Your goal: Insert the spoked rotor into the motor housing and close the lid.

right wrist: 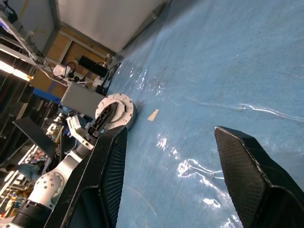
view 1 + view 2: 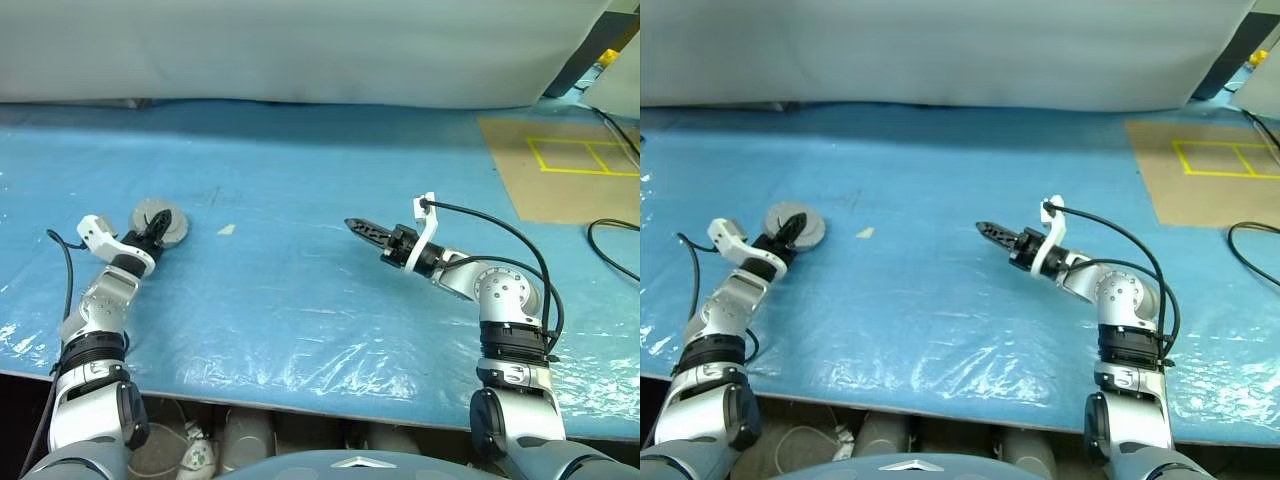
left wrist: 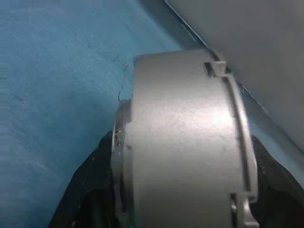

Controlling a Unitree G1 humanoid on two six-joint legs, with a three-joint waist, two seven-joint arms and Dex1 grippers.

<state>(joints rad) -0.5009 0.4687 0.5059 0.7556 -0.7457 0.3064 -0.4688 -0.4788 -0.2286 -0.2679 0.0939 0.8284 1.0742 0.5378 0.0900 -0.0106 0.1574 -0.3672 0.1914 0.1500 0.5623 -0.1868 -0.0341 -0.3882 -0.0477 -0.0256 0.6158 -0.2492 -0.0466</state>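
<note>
Your left gripper holds your one piece of work, tilted, just above the blue-sheeted table at its far left: a round grey stack, well apart from anything else. Its top face is plain grey, which I take to be the lid point(image 2: 810, 220) sitting on the housing point(image 3: 180, 142). If so, the rotor would be inside already, and the step in hand is seating the lid and letting go.

Your left gripper point(image 2: 152, 235) is right at that stack. One black finger lies across the top face and the silver side wall sits between the fingers in the wrist view. The fingers are holding the stack by that wall.

Your right gripper point(image 2: 362, 227) hangs mid-table, near level, fingers spread and empty, well away from the stack.

- Check the seam between lid and housing all round before you leave; a raised edge on one side would mean the lid is cocked.
- If it is, press straight down on the centre rather than the rim.
- Once the stack is down on the table, draw the left fingers back along their own line, so the one across the top does not drag the stack over the slick sheet.
- Keep the right arm where it is.
</note>
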